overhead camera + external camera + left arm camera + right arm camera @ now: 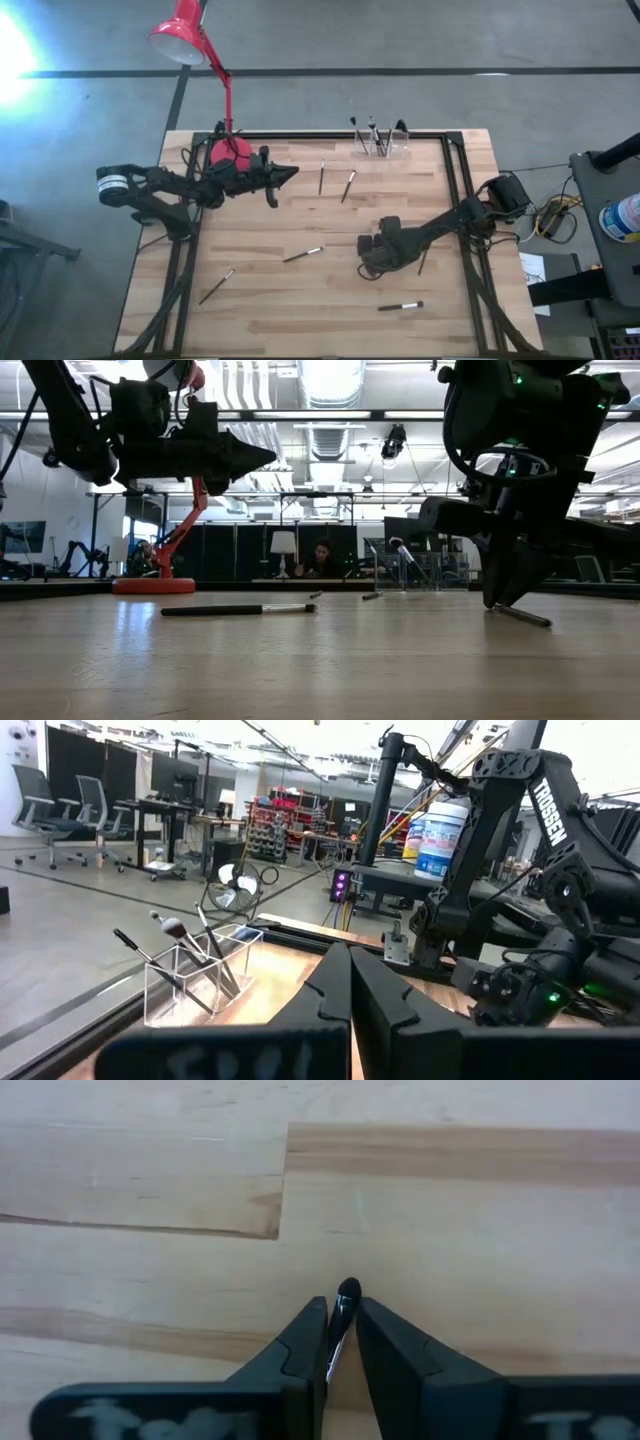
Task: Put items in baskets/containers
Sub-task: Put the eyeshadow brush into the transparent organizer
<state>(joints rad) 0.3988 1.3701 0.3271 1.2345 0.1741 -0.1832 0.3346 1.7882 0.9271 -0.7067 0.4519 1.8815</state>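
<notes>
Several thin dark brushes lie flat on the wooden table: two near the far middle [321, 177] [348, 185], one in the centre [302, 254], one near left [216, 286], one near right [400, 306], one under the right arm [421, 262]. The clear organiser [381, 147] [195, 975] stands at the far edge with several brushes upright in it. My right gripper [368, 268] [343, 1315] points down at mid-table, closing on a brush. My left gripper [292, 173] [350, 960] hovers shut by the lamp base, pointing toward the organiser. My right gripper is closing on a brush between its two fingers close to its dark tip [347, 1292], which pokes out just past the fingertips. The fingers come from above, pointing down at the table. The rest of the brush [522, 616] lies on the wood, running from the fingertips toward the near side.
A red desk lamp stands with its base [230, 150] at the far left of the table, right behind my left arm, its head [180, 35] beyond the far edge. A black frame rail [300, 134] runs along the far edge. Two brushes lie on the wood between the grippers.
</notes>
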